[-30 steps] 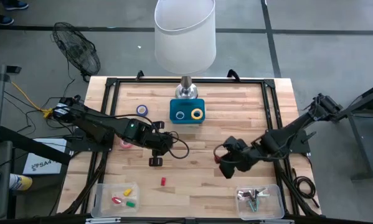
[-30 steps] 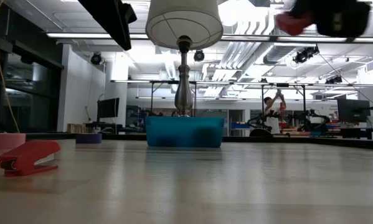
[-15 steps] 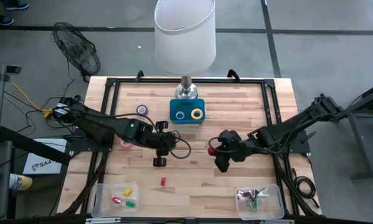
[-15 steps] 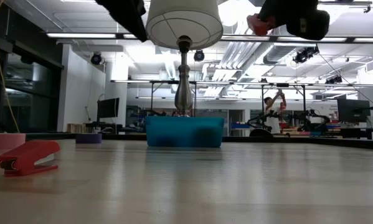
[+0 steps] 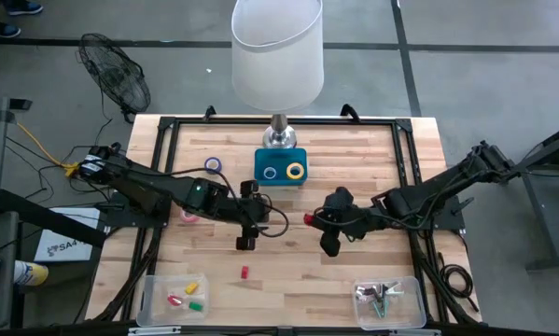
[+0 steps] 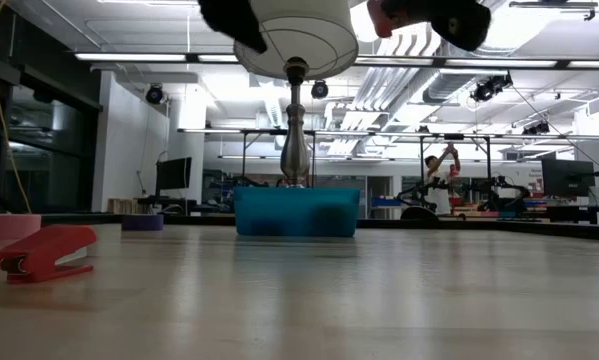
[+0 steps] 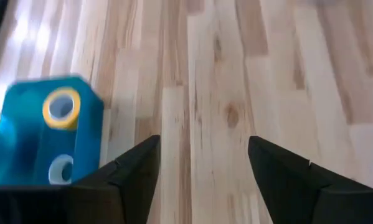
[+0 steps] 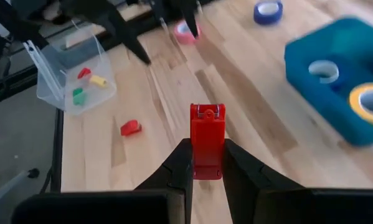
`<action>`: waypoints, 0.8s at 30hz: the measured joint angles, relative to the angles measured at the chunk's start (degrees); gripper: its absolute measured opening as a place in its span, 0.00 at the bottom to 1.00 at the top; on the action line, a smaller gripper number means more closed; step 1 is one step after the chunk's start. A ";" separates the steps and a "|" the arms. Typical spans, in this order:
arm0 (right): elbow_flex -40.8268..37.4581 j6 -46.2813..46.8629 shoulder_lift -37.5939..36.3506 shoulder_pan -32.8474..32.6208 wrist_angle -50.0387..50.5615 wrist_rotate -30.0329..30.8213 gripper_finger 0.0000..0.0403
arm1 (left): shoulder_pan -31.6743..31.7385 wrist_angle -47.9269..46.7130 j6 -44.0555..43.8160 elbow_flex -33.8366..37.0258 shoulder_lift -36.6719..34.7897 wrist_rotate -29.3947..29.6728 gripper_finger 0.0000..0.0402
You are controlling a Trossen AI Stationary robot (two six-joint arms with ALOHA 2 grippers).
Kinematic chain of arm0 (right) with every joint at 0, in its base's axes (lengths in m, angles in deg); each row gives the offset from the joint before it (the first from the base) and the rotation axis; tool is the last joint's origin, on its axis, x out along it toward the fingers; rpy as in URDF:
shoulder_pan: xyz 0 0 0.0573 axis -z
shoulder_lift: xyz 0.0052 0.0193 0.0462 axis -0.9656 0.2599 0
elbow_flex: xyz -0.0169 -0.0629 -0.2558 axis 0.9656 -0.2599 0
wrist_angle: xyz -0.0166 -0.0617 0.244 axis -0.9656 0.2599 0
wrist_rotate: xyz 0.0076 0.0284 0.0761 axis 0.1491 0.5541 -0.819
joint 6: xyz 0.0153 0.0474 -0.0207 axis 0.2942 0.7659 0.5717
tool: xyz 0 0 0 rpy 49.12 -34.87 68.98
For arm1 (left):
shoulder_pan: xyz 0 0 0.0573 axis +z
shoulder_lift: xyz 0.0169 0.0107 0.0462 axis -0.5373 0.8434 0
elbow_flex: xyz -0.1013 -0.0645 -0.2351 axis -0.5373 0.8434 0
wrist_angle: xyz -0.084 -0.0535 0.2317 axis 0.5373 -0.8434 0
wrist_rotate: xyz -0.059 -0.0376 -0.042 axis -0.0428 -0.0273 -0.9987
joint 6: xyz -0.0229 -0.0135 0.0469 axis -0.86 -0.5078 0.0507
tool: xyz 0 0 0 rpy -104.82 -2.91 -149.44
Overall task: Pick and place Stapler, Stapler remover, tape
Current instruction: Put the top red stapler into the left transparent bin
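Stapler, a small red plastic one (image 8: 207,140), sits clenched between the fingers of the right gripper (image 5: 318,222), held above the table's centre; over the last second this arm has carried it from about four o'clock toward the blue plastic bin (image 5: 281,167) at twelve o'clock. The left gripper opening nearby suggests a handover is close. The left gripper (image 5: 251,207) has spread its jaws wide and grasps nothing, hovering left of centre with bare wooden table (image 7: 267,74) between its fingers. A yellow tape ring (image 5: 296,171) and a pale blue tape ring (image 5: 270,173) already lie in the bin; a purple tape ring (image 5: 213,165) rests at eleven o'clock. Legible writing, "SA4", appears on the white box at left.
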 joint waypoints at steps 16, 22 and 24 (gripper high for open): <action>0.00 -17.82 -0.71 3.41 -12.13 -4.10 0.13 | 0.44 16.76 7.22 0.00 0.00 -0.82 0.61; 0.00 -22.12 -1.50 3.52 -12.98 -5.73 0.13 | 2.70 20.30 7.07 0.00 0.00 -4.11 0.61; 0.00 -22.82 -1.96 3.52 -13.37 -5.82 0.13 | 3.43 20.87 6.99 0.00 0.00 -5.00 0.61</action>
